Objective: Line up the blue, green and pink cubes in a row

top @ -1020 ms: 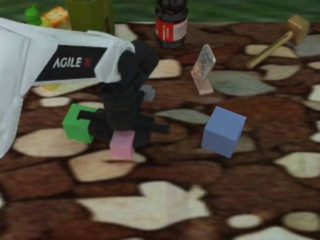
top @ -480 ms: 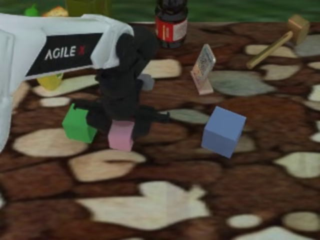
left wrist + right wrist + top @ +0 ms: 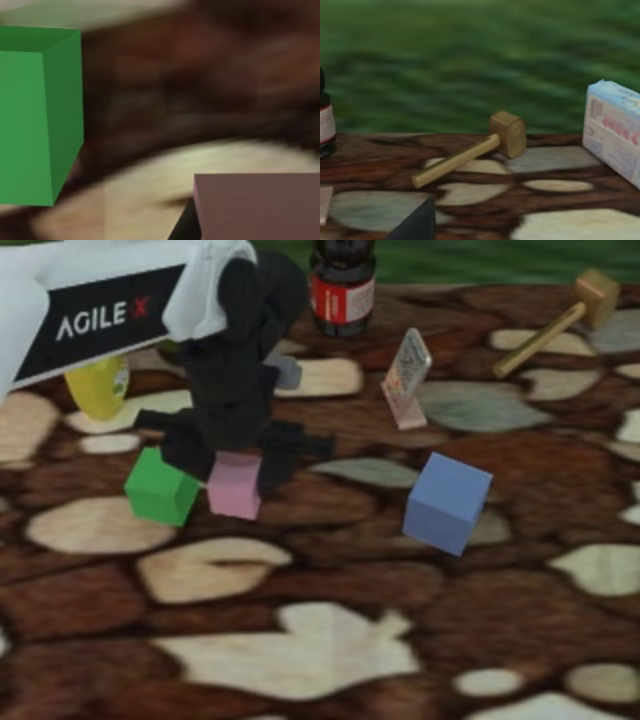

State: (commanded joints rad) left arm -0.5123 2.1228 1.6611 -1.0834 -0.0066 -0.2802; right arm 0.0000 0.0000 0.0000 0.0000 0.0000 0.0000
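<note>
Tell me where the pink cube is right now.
In the top view the pink cube sits left of centre, under the left hand, just right of the green cube; the blue cube stands well off to its right.

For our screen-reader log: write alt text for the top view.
The left gripper holds the pink cube beside the green cube at the table's left; the blue cube sits apart toward the right.
</note>
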